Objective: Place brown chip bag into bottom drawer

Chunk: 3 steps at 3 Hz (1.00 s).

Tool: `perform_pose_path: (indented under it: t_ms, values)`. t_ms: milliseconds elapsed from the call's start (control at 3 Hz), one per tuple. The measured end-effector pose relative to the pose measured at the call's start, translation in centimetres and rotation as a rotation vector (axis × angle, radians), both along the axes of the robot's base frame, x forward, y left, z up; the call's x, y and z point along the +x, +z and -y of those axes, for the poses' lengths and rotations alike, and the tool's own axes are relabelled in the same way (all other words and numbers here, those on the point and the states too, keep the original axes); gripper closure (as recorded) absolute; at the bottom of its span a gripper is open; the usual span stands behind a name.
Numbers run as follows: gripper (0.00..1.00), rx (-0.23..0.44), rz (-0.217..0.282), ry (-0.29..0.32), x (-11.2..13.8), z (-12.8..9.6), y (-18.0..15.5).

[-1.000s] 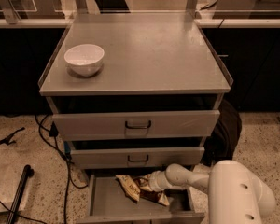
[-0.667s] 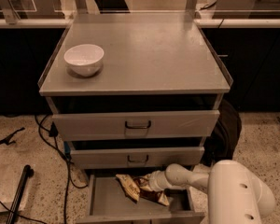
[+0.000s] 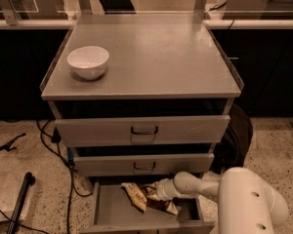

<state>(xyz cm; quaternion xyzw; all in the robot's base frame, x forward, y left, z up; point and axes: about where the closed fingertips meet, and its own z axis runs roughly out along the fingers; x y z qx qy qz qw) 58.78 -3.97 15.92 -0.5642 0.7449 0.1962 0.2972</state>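
Observation:
The bottom drawer [image 3: 112, 213] is pulled open below the two upper drawers. The brown chip bag [image 3: 142, 199], crinkled with a dark middle and cream ends, lies inside it toward the back middle. My gripper [image 3: 158, 194] reaches into the drawer from the right on a white arm and sits over the bag's middle. The bag and the arm hide the gripper's tips.
A white bowl [image 3: 88, 61] stands on the cabinet top [image 3: 156, 57] at the left. The two upper drawers [image 3: 144, 129] have dark handles and stand slightly out. Cables [image 3: 53, 145] and a black pole [image 3: 20, 199] lie on the floor at the left. A dark bag [image 3: 237, 140] leans at the cabinet's right.

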Motion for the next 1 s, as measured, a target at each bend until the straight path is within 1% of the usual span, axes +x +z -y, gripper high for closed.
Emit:
perform_pose_path:
  t_ms: [333,667,1000]
  values:
    - [0.12,0.000,0.000,0.000,0.00,0.00,0.00]
    - [0.00,0.000,0.000,0.000,-0.01,-0.01,-0.01]
    - [0.00,0.000,0.000,0.000,-0.01,-0.01,-0.01]
